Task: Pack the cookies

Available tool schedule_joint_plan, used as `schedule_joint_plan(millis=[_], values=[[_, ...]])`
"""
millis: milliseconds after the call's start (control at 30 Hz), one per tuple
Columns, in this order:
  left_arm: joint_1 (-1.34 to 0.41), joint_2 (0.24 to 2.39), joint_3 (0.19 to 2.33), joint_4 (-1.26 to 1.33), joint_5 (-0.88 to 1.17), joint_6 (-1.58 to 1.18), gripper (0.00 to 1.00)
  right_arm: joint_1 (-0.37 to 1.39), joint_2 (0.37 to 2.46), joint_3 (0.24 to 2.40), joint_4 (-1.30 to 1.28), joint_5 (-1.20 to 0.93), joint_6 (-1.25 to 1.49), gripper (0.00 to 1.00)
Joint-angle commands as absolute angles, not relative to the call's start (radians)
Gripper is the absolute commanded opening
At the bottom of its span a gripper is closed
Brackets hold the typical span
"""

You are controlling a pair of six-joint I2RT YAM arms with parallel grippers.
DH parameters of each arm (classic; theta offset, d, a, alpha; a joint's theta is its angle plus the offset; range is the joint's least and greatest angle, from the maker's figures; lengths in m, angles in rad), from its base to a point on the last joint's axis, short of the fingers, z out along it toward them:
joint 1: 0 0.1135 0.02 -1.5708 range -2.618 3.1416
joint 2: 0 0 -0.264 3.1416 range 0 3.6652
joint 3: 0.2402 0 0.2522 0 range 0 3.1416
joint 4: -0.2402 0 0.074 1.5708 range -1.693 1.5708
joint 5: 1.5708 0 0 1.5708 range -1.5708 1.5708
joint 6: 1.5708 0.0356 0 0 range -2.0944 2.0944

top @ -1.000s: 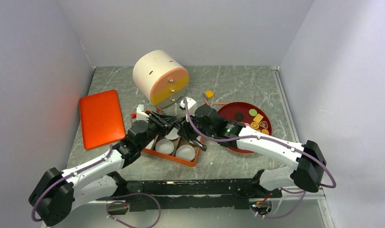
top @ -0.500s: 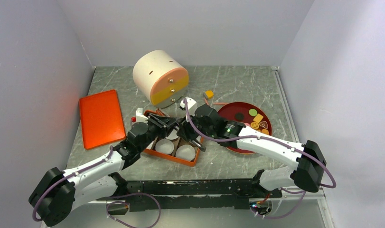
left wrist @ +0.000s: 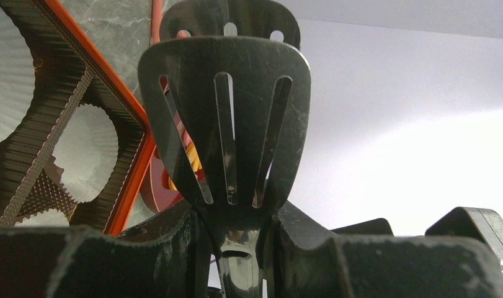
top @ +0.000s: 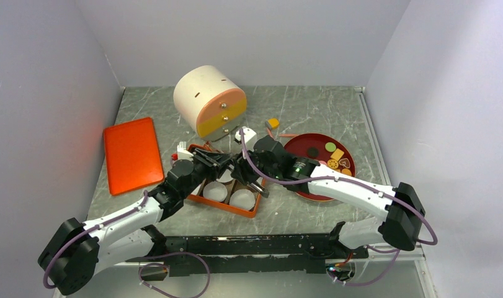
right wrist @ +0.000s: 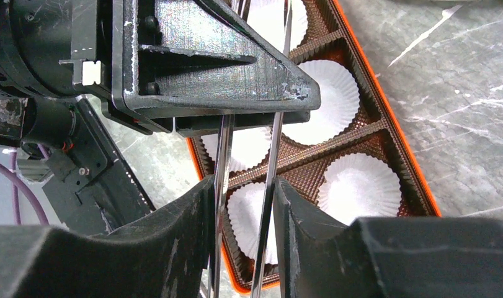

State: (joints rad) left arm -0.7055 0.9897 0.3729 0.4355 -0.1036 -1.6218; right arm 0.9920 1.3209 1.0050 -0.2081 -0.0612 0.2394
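Mostly round, the cookies point(top: 337, 154) lie mixed-coloured on the red plate point(top: 301, 146)

Cookies point(top: 337, 154) too small for detail

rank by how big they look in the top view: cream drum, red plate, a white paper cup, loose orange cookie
1. cream drum and red plate: about alike, and the plate is partly hidden, so unranked
2. white paper cup
3. loose orange cookie, smallest
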Motion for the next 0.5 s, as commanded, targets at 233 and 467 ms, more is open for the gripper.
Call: schedule_joint_plan(millis=[233, 467], values=[[-0.704, 0.99, 0.367, 0.457, -0.104, -1.651, 0.05, 0.991, 1.344, 1.041, -0.135, -0.079, 0.246, 0.44], [-0.703, 0.992, 0.369, 0.448, -0.102, -1.637, 0.07, 0.991, 1.332, 1.045, -0.139, -0.08, 0.246, 0.4]])
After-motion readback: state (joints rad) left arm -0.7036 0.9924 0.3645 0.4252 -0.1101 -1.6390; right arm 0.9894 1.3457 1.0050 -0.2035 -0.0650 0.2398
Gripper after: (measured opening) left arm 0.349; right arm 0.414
